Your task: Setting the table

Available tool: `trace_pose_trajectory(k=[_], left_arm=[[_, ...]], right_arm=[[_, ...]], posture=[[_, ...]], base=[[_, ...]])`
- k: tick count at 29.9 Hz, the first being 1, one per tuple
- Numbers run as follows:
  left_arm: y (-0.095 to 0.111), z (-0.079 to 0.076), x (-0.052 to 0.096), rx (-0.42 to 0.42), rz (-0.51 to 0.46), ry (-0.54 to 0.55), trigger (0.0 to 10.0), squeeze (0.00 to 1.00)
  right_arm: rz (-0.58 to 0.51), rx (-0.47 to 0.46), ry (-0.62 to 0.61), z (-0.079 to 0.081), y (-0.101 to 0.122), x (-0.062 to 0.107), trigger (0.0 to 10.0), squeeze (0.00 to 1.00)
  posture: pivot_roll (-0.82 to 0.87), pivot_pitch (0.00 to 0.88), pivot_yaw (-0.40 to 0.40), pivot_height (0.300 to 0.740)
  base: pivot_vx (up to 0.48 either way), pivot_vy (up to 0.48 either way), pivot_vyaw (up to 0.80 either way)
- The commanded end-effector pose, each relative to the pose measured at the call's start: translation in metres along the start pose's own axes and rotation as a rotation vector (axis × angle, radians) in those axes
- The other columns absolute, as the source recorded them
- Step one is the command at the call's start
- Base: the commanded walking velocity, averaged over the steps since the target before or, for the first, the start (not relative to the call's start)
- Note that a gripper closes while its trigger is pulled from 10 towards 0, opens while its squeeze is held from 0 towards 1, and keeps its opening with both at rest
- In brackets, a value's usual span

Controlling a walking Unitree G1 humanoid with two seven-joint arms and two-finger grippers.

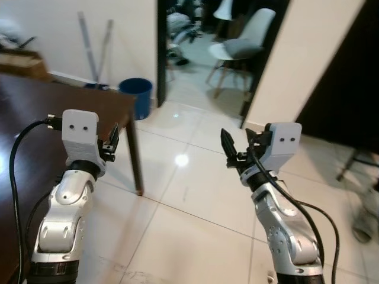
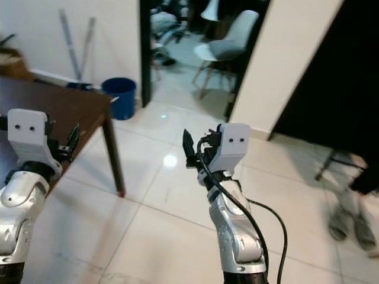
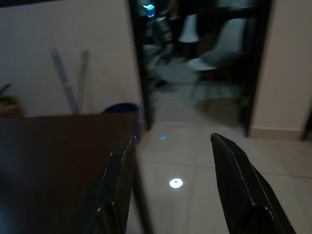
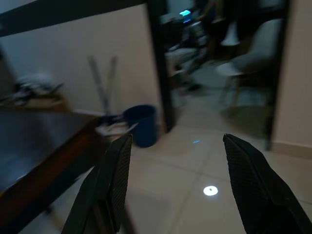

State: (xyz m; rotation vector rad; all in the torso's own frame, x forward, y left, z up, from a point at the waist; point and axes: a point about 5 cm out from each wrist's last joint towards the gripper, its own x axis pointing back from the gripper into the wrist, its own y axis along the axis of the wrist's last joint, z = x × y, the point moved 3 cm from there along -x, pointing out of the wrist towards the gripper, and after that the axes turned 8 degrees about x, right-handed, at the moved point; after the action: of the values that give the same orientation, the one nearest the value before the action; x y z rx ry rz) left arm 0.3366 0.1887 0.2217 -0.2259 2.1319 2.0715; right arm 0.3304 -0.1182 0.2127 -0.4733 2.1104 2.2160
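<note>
A dark brown wooden table [image 1: 53,109] stands at my left, its corner leg [image 1: 135,160] resting on the pale tiled floor. My left gripper [image 1: 113,141] hovers at the table's right edge, open, nothing between its fingers [image 3: 119,180]. My right gripper [image 1: 238,148] is held up over the bare floor to the right of the table, also open and holding nothing, with its fingers [image 4: 113,183] spread wide.
A blue bin [image 1: 136,94] sits by the wall past the table, beside a dark doorway [image 1: 207,53]. A white chair [image 1: 243,47] stands in the room beyond. A white wall corner [image 1: 302,65] juts out at right. A cluttered box [image 1: 21,56] sits at the table's far end.
</note>
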Motion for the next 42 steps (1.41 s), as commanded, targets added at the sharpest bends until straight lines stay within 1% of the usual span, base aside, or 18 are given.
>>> trace_pose_trajectory(k=[1,27,31,38,42], left_arm=[[-0.0042,0.0016,0.0013,-0.007,0.016,0.004,10.0,0.00],[-0.0035,-0.0013,-0.0001,0.002,0.011,0.000,10.0,0.00],[-0.0040,-0.0020,-0.0001,0.047,0.015,0.008,10.0,0.00],[-0.0044,-0.0023,0.0000,0.055,0.017,0.013,10.0,0.00],[-0.0068,0.0011,0.0016,0.048,0.021,0.030,10.0,0.00]], right_arm=[[0.011,0.001,-0.006,-0.0017,-0.0025,0.0008,10.0,0.00],[0.017,0.008,0.007,0.0000,-0.0034,-0.0005,10.0,0.00],[0.017,0.010,0.007,-0.0001,-0.0034,-0.0006,10.0,0.00],[0.021,0.012,0.011,0.0004,-0.0043,-0.0007,10.0,0.00],[0.028,0.016,0.016,0.0004,-0.0063,-0.0005,10.0,0.00]], posture=[[-0.03,0.000,0.027,0.740],[-0.03,0.000,0.023,0.740],[-0.03,0.000,0.021,0.740],[-0.03,0.000,0.017,0.740],[-0.02,0.000,0.015,0.740]], base=[[0.000,0.000,-0.80],[0.000,0.000,-0.80],[0.000,0.000,-0.80],[0.000,0.000,-0.80],[0.000,0.000,-0.80]])
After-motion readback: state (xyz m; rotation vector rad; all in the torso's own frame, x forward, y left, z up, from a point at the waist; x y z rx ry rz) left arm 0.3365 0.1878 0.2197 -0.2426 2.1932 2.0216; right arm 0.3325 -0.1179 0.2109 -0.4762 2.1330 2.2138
